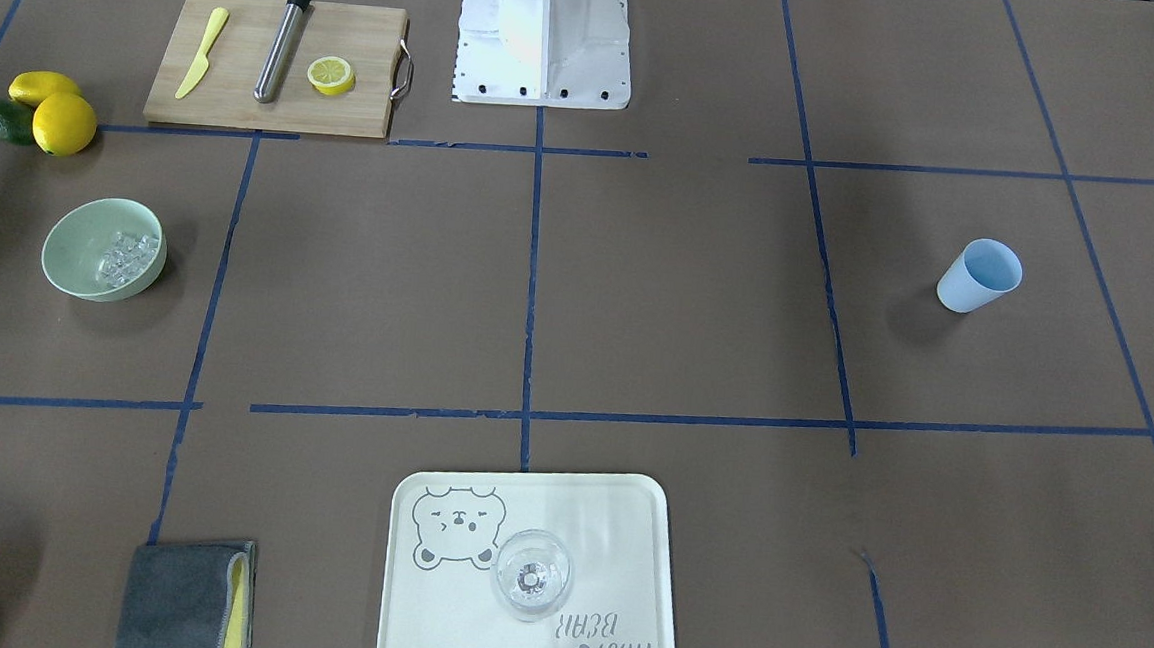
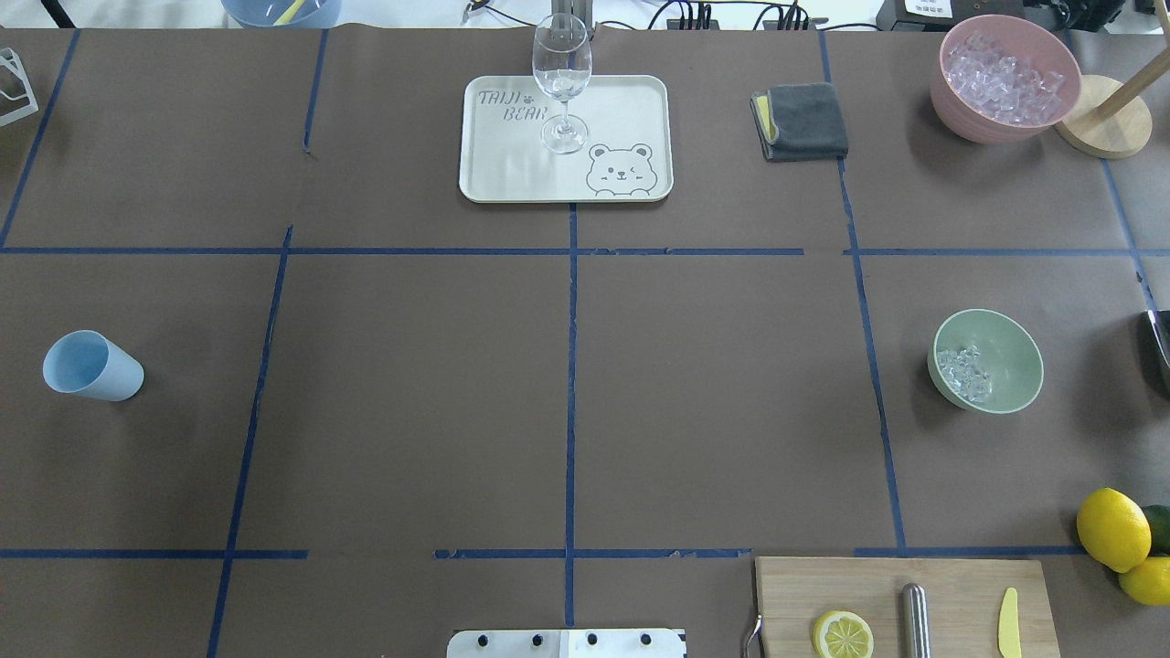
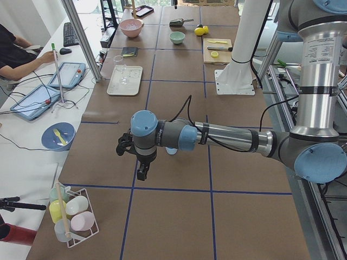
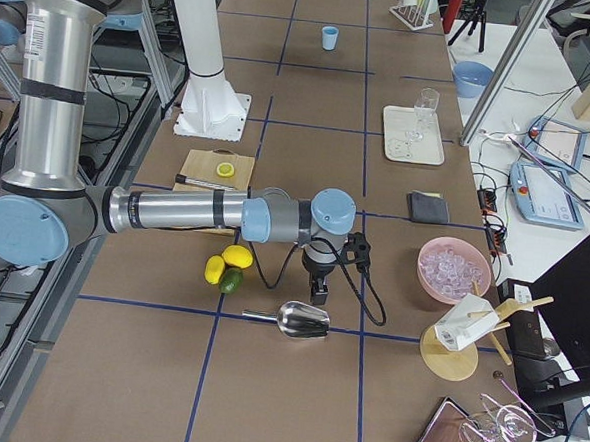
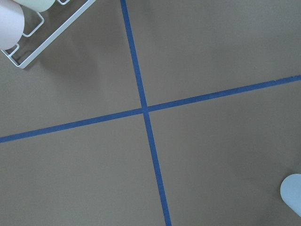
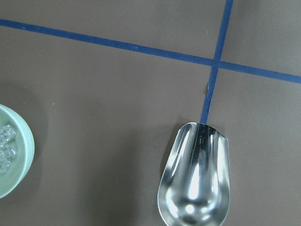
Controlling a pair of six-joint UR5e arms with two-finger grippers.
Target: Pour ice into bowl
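Right gripper (image 4: 316, 292) hangs near the metal scoop (image 4: 304, 320), left gripper (image 3: 141, 172) hangs near the blue cup (image 2: 91, 367), can't tell if either is open or clenched. Ice (image 2: 965, 373) sits in the mint bowl (image 2: 1016, 352) on the robot's right, just beyond the cutting board (image 2: 951, 585). Bare table (image 2: 411, 393) runs between cup and bowl; tray (image 2: 512, 174) with glass (image 2: 561, 82) sits by the far edge

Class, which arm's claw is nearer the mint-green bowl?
Right. The right claw hangs by the scoop, beside the bowl; the left claw hangs far off on the opposite side, near the blue cup.
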